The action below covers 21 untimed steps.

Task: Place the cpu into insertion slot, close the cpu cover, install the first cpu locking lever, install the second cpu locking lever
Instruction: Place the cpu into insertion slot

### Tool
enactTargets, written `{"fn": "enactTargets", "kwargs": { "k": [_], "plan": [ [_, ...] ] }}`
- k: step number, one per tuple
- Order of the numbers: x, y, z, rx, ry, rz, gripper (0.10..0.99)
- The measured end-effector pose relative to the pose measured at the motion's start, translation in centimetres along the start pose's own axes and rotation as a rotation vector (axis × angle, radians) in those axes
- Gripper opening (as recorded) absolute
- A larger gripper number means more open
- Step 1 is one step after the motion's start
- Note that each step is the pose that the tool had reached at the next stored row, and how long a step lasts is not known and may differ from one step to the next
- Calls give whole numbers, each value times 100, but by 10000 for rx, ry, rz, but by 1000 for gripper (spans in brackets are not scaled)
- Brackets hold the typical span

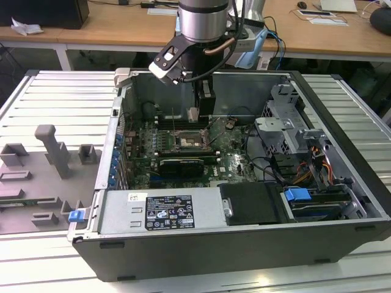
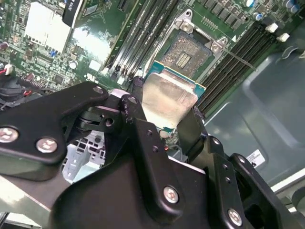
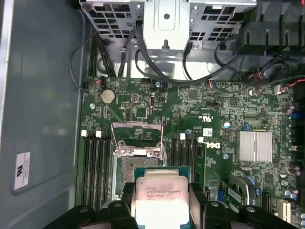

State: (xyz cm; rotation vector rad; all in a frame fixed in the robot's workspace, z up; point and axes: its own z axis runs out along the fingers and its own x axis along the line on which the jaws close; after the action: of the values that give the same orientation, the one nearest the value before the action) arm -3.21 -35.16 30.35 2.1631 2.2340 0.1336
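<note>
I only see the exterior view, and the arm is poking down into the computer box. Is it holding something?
Observer: Yes. In both wrist views the gripper is shut on the cpu, with the silvery top facing the cameras.
Operator: Is the hole for it empty?
Observer: Yes. The second wrist view shows the insertion slot bare, with nothing sitting in it.
Operator: Is the lid in the way?
Observer: No. In the first wrist view the cpu cover is swung open, off the slot.
</note>
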Motion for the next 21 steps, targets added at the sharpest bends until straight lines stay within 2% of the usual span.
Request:
{"fn": "enactTargets", "kwargs": {
  "k": [7, 13, 18, 21],
  "plan": [
    [-5, -51, 193, 25, -15, 171, 533],
    [-9, -72, 300, 26, -28, 169, 533],
    [-12, -93, 437, 26, -29, 172, 533],
    [-13, -107, 467, 25, -29, 170, 533]
  ]
}}
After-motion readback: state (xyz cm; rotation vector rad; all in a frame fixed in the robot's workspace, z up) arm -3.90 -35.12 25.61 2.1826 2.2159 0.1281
